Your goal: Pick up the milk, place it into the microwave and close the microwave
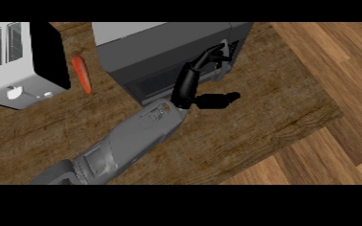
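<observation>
Up against the front of the dark grey box-shaped microwave (170, 52), the black fingers (212, 55) stretch out straight, touching its door near the right edge and holding nothing. Behind them, the left hand (189, 79) joins 1 grey forearm (134, 141) crossing the brown wooden counter (268, 110). No milk shows. An orange carrot (82, 73) lies beside a white toaster (28, 67).

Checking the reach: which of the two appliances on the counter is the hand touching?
The dark grey microwave: the black hand rests against its front, while the white toaster sits apart at left.
</observation>
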You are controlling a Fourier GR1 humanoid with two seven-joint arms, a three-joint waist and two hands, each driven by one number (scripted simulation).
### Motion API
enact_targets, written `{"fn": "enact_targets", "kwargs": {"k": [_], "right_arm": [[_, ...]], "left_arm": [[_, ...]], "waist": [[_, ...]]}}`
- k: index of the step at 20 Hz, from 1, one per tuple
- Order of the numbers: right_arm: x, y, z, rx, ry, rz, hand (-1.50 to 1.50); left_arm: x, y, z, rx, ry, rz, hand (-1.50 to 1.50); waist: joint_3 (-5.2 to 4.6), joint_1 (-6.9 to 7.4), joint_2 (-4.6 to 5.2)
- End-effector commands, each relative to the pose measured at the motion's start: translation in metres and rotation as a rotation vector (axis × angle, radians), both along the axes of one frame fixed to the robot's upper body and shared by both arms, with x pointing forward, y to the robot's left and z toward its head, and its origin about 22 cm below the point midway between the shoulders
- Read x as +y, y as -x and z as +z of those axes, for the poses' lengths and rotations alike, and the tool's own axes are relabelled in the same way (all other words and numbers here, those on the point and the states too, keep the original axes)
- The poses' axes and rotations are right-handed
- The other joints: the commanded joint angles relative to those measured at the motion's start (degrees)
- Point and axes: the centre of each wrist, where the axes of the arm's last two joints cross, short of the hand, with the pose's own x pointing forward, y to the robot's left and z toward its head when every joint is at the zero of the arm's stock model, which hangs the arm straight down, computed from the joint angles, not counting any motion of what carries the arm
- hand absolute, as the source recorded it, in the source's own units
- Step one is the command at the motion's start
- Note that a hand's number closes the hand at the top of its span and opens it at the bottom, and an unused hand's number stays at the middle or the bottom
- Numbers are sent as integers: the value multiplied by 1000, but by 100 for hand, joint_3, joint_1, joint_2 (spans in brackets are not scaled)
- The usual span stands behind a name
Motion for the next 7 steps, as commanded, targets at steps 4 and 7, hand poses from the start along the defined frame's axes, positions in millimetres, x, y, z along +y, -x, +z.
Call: {"fn": "enact_targets", "kwargs": {"k": [4, 7], "right_arm": [[-5, 1, 8, -5, 11, -16, -150], [-11, 5, 5, 4, -6, -35, -150]], "left_arm": [[39, -36, -1, 64, -169, 263, -150], [32, -35, 0, 78, -173, 267, -150]], "waist": [[15, 197, 58], [23, 188, 49]]}}
